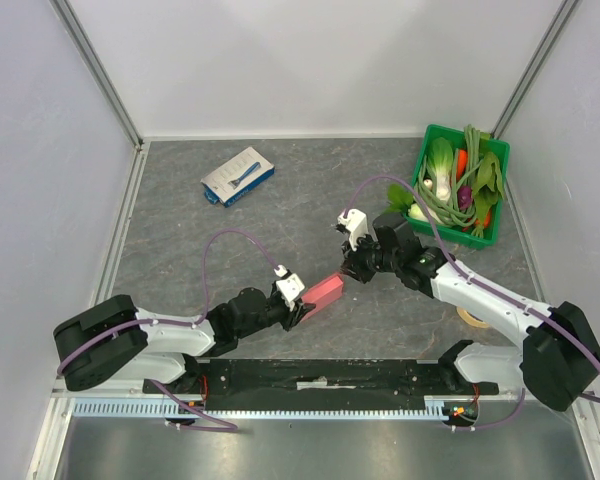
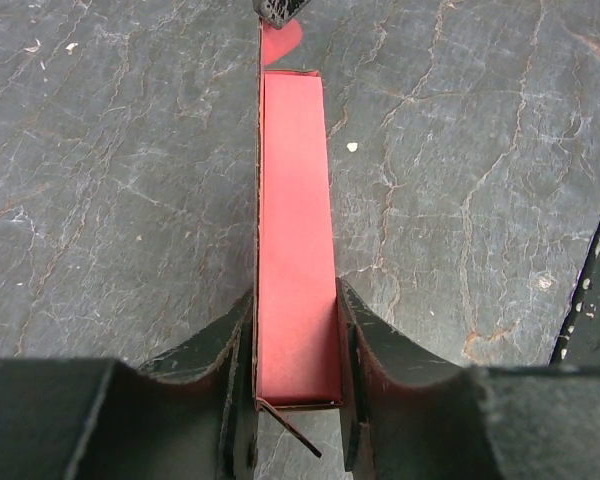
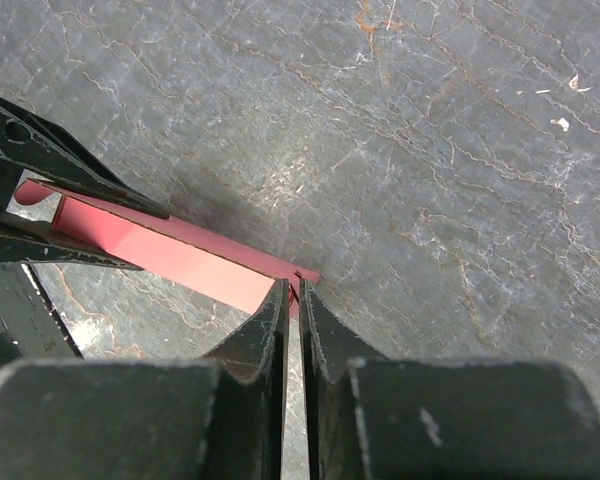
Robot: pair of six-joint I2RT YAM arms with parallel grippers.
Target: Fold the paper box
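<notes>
Lower centre of the top view, paper box [image 1: 325, 291]: we see it as a narrow pink-red shape, held between the two grippers above the table [image 1: 280, 220]; it slants from lower left to upper right.
Paper box, left wrist view [image 2: 297, 240]: it runs straight up the middle of the frame as a long open trough. A loose flap hangs at its near end and a rounded tab shows at its far end.
Paper box, right wrist view [image 3: 180, 255]: it reaches from the left edge to the centre, ending in a corner.
Left gripper [image 1: 305, 305]: its jaws are closed onto the near end of the box, one finger against each long side (clearest at the wrist [image 2: 296, 296]).
Right gripper [image 1: 350, 270]: its jaws are almost pressed together, pinching the thin far corner of the box [image 3: 292, 289].
White-and-blue box [image 1: 238, 176]: it lies flat in the upper left part of the table, well apart from both arms.
Green basket [image 1: 455, 133]: it sits at the upper right, filled with vegetables.
Tape roll [image 1: 472, 317]: it lies beside the right arm, at lower right.
</notes>
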